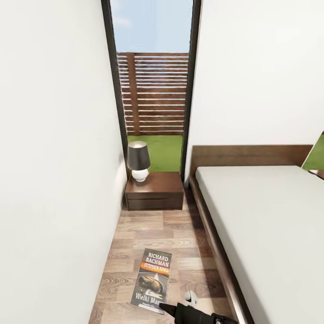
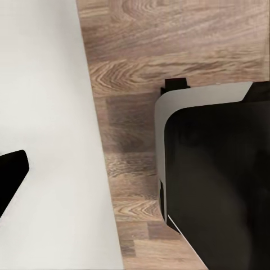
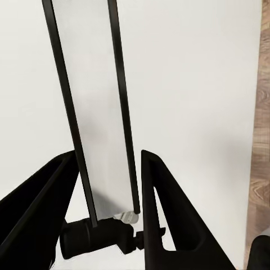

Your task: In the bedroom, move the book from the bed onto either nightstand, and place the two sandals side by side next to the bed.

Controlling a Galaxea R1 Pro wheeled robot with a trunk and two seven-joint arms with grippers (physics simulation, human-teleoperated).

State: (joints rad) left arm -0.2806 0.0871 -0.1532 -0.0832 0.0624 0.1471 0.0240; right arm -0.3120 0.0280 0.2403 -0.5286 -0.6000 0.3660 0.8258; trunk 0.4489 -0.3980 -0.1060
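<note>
The book (image 1: 153, 278), dark grey with white "RICHARD BACHMAN" lettering and an orange band, hangs over the wood floor in the aisle beside the bed (image 1: 270, 216). My right gripper (image 1: 173, 309) is shut on its lower end. In the right wrist view the book (image 3: 104, 112) stands edge-on between the two black fingers (image 3: 163, 214). The dark brown nightstand (image 1: 155, 191) sits at the aisle's far end, against the bed's headboard side. One black finger (image 2: 11, 177) of my left gripper shows over the white wall. The sandals are out of view.
A lamp (image 1: 138, 161) with a dark shade occupies the nightstand's left part. A white wall (image 1: 54, 180) closes the aisle's left side and the dark bed frame (image 1: 216, 243) its right. A tall dark-framed window (image 1: 153, 90) rises behind. My own black and white body (image 2: 219, 180) is close by.
</note>
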